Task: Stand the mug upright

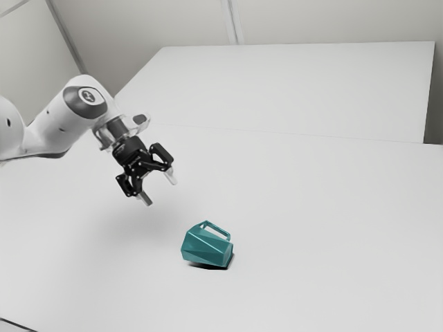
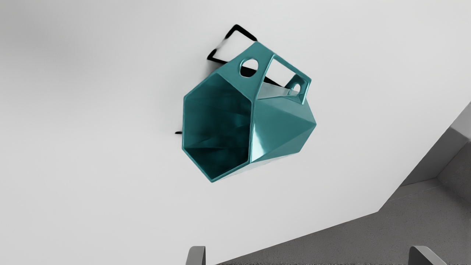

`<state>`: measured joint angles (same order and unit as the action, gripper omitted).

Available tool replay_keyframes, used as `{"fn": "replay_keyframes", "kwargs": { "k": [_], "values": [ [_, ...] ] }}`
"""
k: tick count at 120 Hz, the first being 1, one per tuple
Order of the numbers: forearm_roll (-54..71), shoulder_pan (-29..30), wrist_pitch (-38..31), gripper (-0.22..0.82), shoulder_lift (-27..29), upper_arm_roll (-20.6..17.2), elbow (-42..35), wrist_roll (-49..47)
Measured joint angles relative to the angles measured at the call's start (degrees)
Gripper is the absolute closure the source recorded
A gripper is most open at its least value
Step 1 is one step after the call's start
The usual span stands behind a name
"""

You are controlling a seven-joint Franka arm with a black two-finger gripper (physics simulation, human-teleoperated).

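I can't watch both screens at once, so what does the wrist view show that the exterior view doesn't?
Wrist view: a look into the dark inside of the mug, round holes in its handle, and floor past the table's corner.

Exterior view: the arm reaching in from that view's left, the black gripper body, and the wall behind.

Both: the teal mug lying on its side on the white table, its handle, and the fingers apart, not touching it.
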<state>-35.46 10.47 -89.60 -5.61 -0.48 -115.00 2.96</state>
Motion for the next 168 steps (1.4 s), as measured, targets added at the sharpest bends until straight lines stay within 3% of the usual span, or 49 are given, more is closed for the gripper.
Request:
{"fn": "replay_keyframes", "kwargs": {
  "k": [55,86,168],
  "values": [
    [-6.12,-0.34,-6.27,0.0,0.08,-0.02,-7.78,12.16],
    [-8.52,-1.21,-10.39,0.0,-3.75,-0.06,-8.1,19.08],
    [-14.27,-4.27,-16.53,0.0,-4.28,-1.99,-11.21,28.86]
  ]
}}
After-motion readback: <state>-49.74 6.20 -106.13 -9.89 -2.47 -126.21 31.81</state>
